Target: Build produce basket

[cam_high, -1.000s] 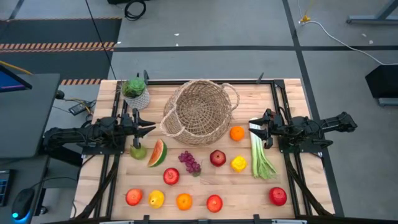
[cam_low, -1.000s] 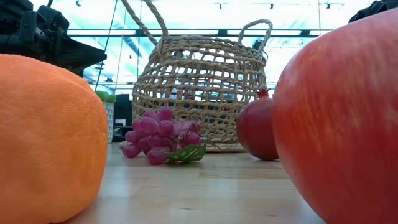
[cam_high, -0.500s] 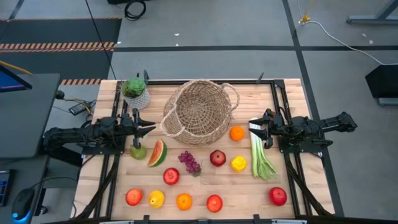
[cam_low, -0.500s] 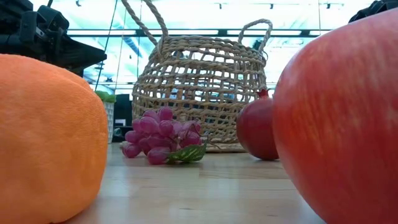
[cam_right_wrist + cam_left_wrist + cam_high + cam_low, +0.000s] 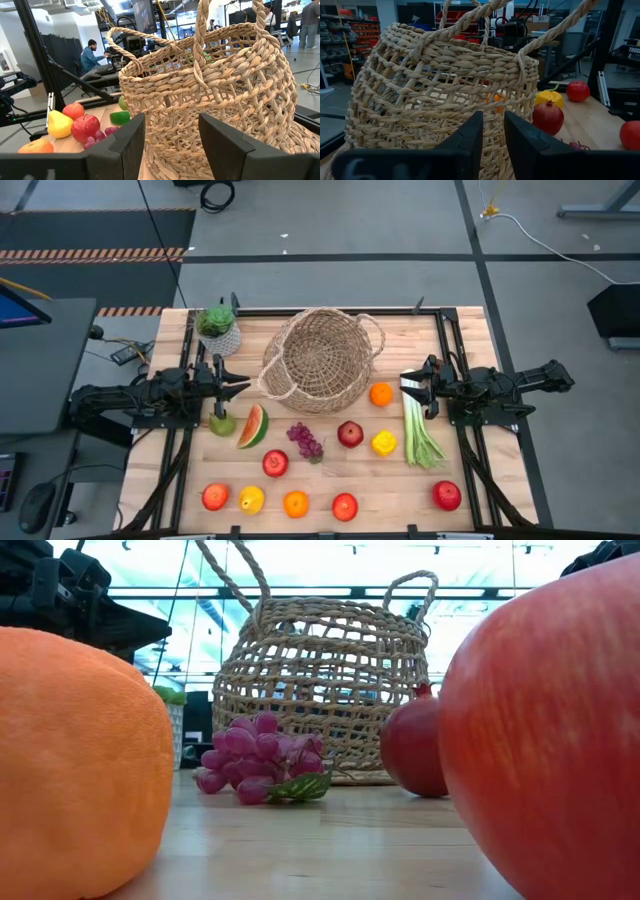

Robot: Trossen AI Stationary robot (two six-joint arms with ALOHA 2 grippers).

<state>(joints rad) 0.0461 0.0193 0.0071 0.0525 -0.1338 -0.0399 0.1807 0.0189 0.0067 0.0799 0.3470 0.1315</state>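
The tan wicker basket [image 5: 320, 360] stands on its base at the table's far middle, mouth up. The produce lies on the table nearer than it: a green pear [image 5: 222, 423], a watermelon slice [image 5: 254, 426], purple grapes [image 5: 305, 440], a dark red fruit [image 5: 350, 434], an orange [image 5: 381, 394], a yellow fruit [image 5: 384, 443] and a leek [image 5: 420, 430]. A row of apples, a lemon and an orange [image 5: 296, 504] runs along the near edge. My left gripper [image 5: 240, 387] is left of the basket, level, narrowly open. My right gripper [image 5: 408, 385] is right of it, level, open. Neither holds anything.
A small white pot with a green plant [image 5: 218, 328] stands at the far left, just beyond my left arm. Dark rails [image 5: 450, 350] run along both table sides under the arms. In the low view an orange [image 5: 80, 760] and a red apple [image 5: 550, 730] fill the foreground.
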